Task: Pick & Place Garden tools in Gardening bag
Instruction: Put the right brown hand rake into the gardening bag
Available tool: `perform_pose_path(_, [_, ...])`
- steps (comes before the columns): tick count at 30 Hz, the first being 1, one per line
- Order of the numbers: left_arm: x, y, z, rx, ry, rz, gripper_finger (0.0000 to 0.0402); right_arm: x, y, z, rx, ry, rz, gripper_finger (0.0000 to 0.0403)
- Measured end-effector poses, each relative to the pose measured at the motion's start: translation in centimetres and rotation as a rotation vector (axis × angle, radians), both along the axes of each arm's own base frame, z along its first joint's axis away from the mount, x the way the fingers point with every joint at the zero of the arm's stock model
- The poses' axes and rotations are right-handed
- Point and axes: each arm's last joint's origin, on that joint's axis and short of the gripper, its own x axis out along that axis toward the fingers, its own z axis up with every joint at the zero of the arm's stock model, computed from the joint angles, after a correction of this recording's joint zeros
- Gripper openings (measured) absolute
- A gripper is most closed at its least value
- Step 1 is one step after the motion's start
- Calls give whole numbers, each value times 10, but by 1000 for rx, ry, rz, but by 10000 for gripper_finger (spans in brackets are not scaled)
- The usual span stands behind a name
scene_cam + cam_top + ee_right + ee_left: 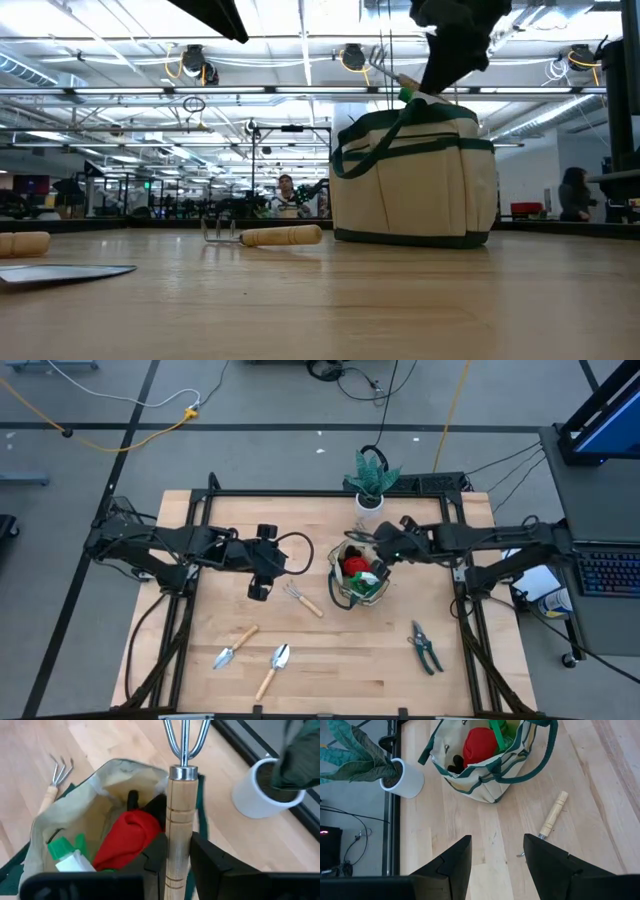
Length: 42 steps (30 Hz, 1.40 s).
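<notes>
canvas bag (pixel 357 582) upright, red piece (pixel 353 566) inside.

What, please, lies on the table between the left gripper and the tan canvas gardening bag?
Between the left gripper and the tan canvas gardening bag, only the wooden-handled hand rake lies on the wooden table, seen in the high view.

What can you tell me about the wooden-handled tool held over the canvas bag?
The wooden-handled metal fork tool has a pale turned wood handle with grooved rings, a silver metal collar and shiny steel prongs spreading from one stem. The right tool is shut on the handle, with a dark finger on either side, holding it above the open tan canvas bag with green trim, over the red item inside.
</notes>
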Motion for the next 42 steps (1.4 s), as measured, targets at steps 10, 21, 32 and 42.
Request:
perform_pose_path(10, [0, 0, 0, -4, -1, 4, 184, 18, 5, -26, 51, 99, -23, 58])
perform_pose_path(21, [0, 0, 0, -1, 0, 1, 184, 14, 10, -40, 184, 207, -102, 59])
perform_pose_path(32, [0, 0, 0, -4, -1, 4, 184, 14, 13, -44, 212, 263, -46, 73])
perform_pose_path(42, [0, 0, 0, -18, -6, 20, 184, 14, 9, -44, 160, 302, 56, 114])
